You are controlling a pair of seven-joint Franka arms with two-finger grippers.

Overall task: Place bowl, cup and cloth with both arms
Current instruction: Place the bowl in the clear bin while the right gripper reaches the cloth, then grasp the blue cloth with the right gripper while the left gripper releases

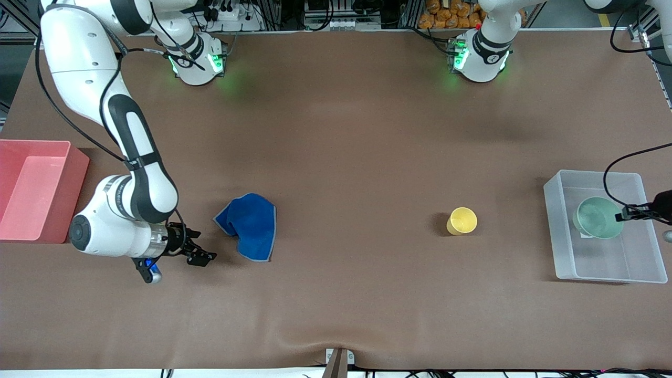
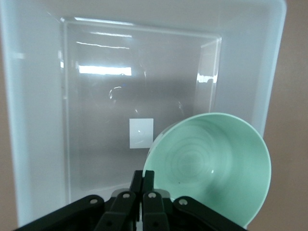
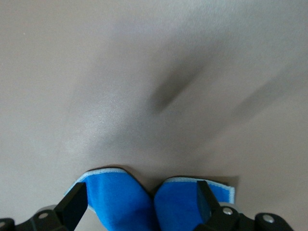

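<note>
Here the left gripper (image 2: 142,185) hangs over the clear plastic rectangular tub (image 1: 562,220) that sits at the left arm's end of the brown table (image 1: 336,131), its black fingers (image 2: 137,180) pinched tight on the rim of the small pale mint-green bowl (image 1: 598,217), which hangs tilted inside the tub's outline; in the left wrist view the bowl (image 2: 211,163) shows its smooth inside above the tub's see-through floor, beside a small white label (image 2: 141,133) on that floor. The small plain yellow cup (image 1: 462,220) stands alone on the tabletop, well apart from the tub and toward the middle of the table. Toward the right arm's end lies the crumpled royal-blue fabric cloth (image 1: 249,224) with its thin grey stitched edge. The right gripper (image 1: 201,252) sits low just beside the cloth, its fingers spread wide and gripping nothing; the right wrist view shows the cloth (image 3: 144,202) between them. A pink plastic rectangular bin (image 1: 31,189) rests at the table's edge on the right arm's end.
</note>
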